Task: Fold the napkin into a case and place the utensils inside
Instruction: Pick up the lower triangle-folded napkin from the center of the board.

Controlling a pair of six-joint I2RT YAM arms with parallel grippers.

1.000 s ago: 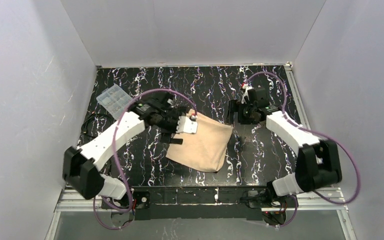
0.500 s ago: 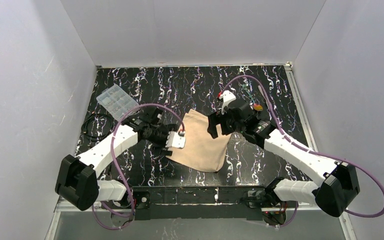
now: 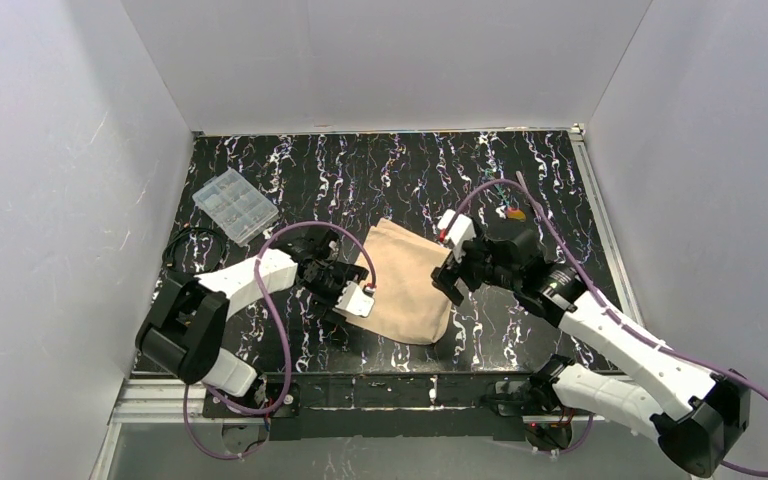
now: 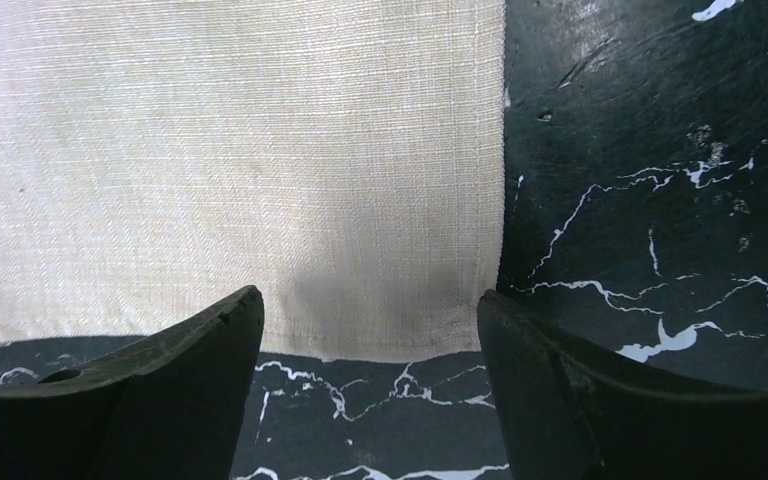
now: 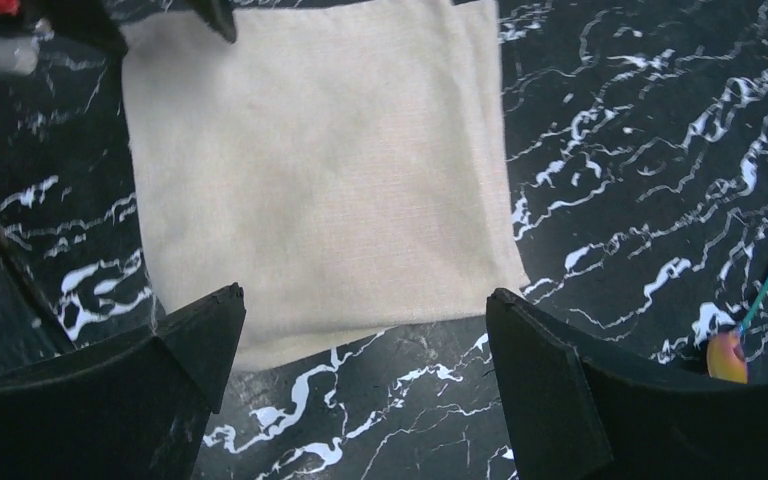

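Observation:
The tan napkin [image 3: 407, 279] lies folded into a layered rectangle on the black marbled table. My left gripper [image 3: 350, 306] is open and low at the napkin's left near corner. In the left wrist view the cloth's corner [image 4: 260, 180] lies just beyond the spread fingers [image 4: 170, 380]. My right gripper [image 3: 451, 284] is open above the table at the napkin's right edge. Its view shows the cloth [image 5: 310, 170] ahead of its fingers [image 5: 570, 390]. The orange spoon bowl [image 3: 516, 213] lies behind the right arm and shows in the right wrist view [image 5: 725, 356]. The fork is too small to make out.
A clear plastic compartment box [image 3: 235, 205] sits at the back left. A black cable loop [image 3: 185, 250] lies by the left wall. White walls enclose the table on three sides. The left gripper's tip [image 5: 210, 15] shows at the top of the right wrist view.
The left gripper has pulled back along the napkin's left edge toward the near corner. The right arm has swung from the back right to the napkin's right edge, uncovering the spoon.

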